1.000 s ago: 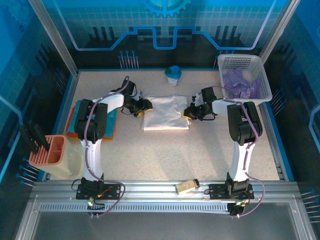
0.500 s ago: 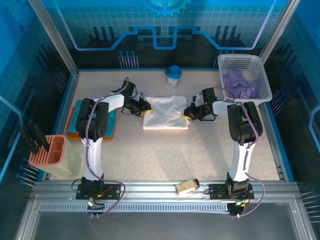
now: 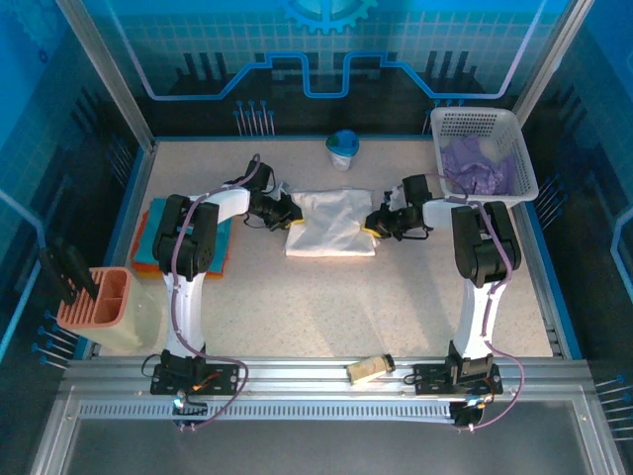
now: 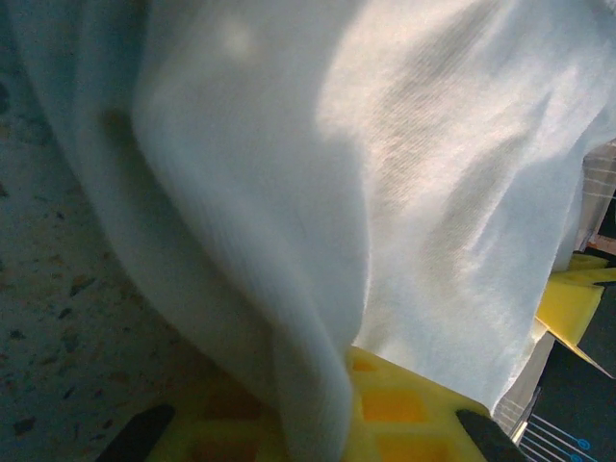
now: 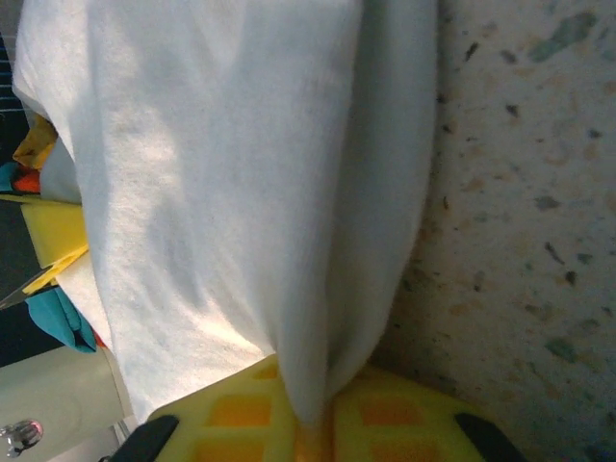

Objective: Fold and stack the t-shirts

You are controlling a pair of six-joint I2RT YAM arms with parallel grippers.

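Speckled tabletop [image 3: 326,307] inside blue-lit enclosure walls. Mid-table: white t-shirt [image 3: 331,226], folded into a flat rectangle, well apart from the other cloth.

At its left edge, left gripper [image 3: 288,211]; at its right edge, right gripper [image 3: 374,225]. Both low, at cloth level.

From left wrist cam: white t-shirt [image 4: 385,192] draped across, with one fold running down into left gripper [image 4: 318,419] — yellow pads [image 4: 404,404] closed on that fold, no visible gap beyond the cloth.

From right wrist cam: same story. Edge of white t-shirt [image 5: 212,173] bunched into a ridge and pinched in right gripper [image 5: 310,428], between yellow pads [image 5: 385,414], tabletop just beside.

Elsewhere:
- purple t-shirt [image 3: 473,166] crumpled in white lattice basket [image 3: 447,121], far right corner
- teal t-shirt [image 3: 220,233] on top of orange t-shirt [image 3: 141,263], stacked at left edge, partly under left arm
- blue cup [image 3: 343,149] at far edge, behind white t-shirt
- salmon-pink tray [image 3: 95,297] off table's near-left corner
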